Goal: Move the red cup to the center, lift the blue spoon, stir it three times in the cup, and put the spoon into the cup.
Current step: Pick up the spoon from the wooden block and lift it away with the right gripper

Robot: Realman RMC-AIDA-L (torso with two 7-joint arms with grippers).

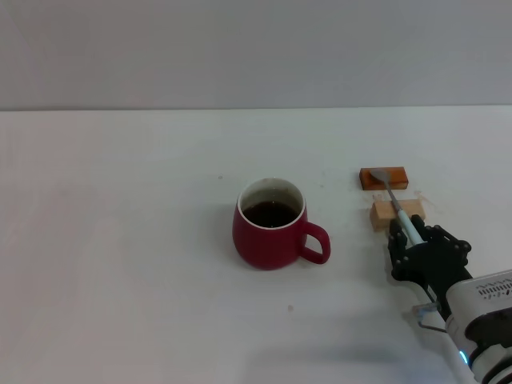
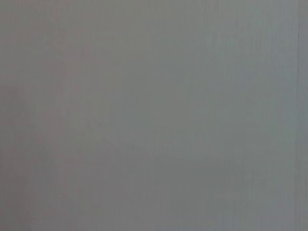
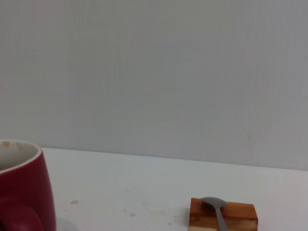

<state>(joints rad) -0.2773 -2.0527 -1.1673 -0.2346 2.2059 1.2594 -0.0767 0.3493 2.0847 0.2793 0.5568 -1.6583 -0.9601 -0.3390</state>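
Note:
The red cup [image 1: 270, 224] stands near the middle of the white table with dark liquid inside, its handle pointing toward my right arm. The blue spoon [image 1: 398, 206] lies across two small blocks, its metal bowl on the orange-brown one and its pale handle over the wooden one. My right gripper [image 1: 414, 234] sits at the handle's near end, closed, with the handle between its fingers. The right wrist view shows the cup [image 3: 21, 187] at one edge and the spoon's bowl [image 3: 214, 203] on the orange-brown block. My left gripper is out of view.
An orange-brown block [image 1: 384, 178] and a pale wooden block [image 1: 396, 213] sit to the right of the cup. The white table [image 1: 120, 240] stretches wide to the left. The left wrist view is a plain grey surface.

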